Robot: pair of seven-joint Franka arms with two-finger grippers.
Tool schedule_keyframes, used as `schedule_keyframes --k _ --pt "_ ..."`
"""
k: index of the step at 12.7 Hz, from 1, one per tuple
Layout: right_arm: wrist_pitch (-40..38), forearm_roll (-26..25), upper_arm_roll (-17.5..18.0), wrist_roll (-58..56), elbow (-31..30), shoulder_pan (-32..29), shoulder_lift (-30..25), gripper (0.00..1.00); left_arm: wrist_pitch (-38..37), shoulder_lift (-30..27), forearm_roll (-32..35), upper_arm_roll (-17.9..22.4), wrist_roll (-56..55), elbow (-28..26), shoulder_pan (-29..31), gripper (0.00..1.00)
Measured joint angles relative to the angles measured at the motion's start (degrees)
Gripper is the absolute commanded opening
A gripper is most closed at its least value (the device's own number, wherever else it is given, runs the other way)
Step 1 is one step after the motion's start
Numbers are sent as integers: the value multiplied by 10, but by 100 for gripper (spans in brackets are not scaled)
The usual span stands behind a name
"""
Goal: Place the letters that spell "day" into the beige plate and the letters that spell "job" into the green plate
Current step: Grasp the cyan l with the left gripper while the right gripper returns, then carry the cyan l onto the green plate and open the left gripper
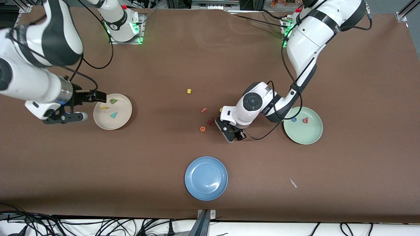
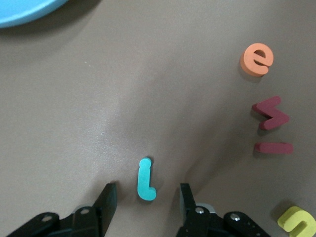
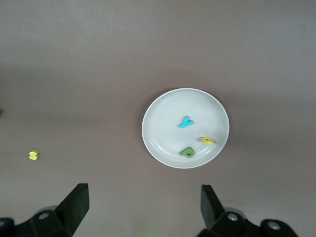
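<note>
The teal "j" [image 2: 146, 179] lies flat on the brown tabletop [image 1: 344, 75], between the two fingers of the left end effector [image 2: 147, 197], which stand apart on either side of it without touching it. In the left wrist view, an orange "e" [image 2: 256, 59], a dark red "v" [image 2: 270, 112], a dark red bar [image 2: 274, 147] and a yellow letter [image 2: 296, 221] lie near.

At about 3 o'clock from that end effector in the front view, the green plate [image 1: 303, 136] holds the blue "o" [image 1: 294, 119] and the red-pink "b" [image 1: 305, 120].

The beige plate [image 1: 119, 123], toward the right arm's end, holds the dark green "d" [image 1: 113, 101], yellow "a" [image 1: 104, 107] and teal "y" [image 1: 113, 115]. The right end effector [image 1: 88, 106] draws up and away from its 9 o'clock edge, wide open and empty.

The blue plate [image 1: 206, 178] sits at 6 o'clock, nearer the camera; a yellow "s" [image 1: 189, 91] lies at about 10.
</note>
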Motion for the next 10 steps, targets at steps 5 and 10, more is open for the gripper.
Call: schedule_keyframes --k 5,10 --pt "-78 -7 -41 -1 20 0 -63 100 26 1 0 0 0 2 0 46" --pt "-96 -19 -48 1 45 6 -63 100 32 7 0 0 0 2 0 30"
